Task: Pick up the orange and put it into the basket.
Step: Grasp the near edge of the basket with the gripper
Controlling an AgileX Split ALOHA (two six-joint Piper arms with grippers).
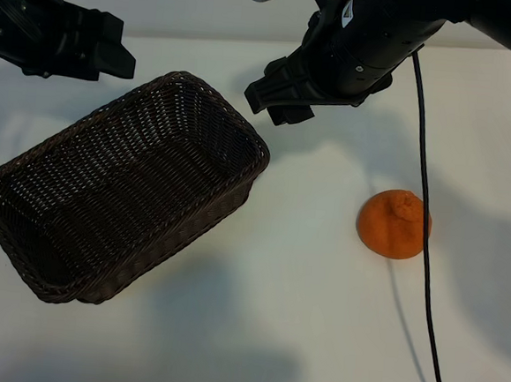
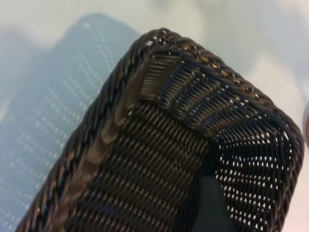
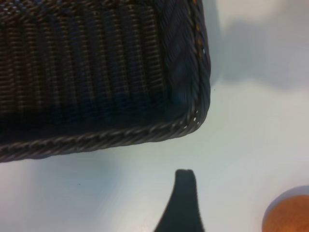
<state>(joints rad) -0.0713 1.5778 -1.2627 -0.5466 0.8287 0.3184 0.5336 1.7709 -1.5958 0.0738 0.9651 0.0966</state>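
Observation:
The orange [image 1: 394, 224] lies on the white table at the right, stem nub up, with nothing touching it. The dark brown wicker basket [image 1: 184, 84] sits slantwise at the left and holds nothing. My right gripper [image 1: 273, 99] hovers open above the table just past the basket's far right corner, well away from the orange. In the right wrist view one finger [image 3: 182, 198] shows, with the basket's corner [image 3: 195, 118] and an edge of the orange [image 3: 289, 212]. My left gripper [image 1: 123, 52] hangs open over the basket's far left side; its wrist view looks into the basket [image 2: 164, 145].
A black cable [image 1: 423, 222] runs from the right arm down across the table, passing right beside the orange. White tabletop [image 1: 301, 292] lies between basket and orange and along the front.

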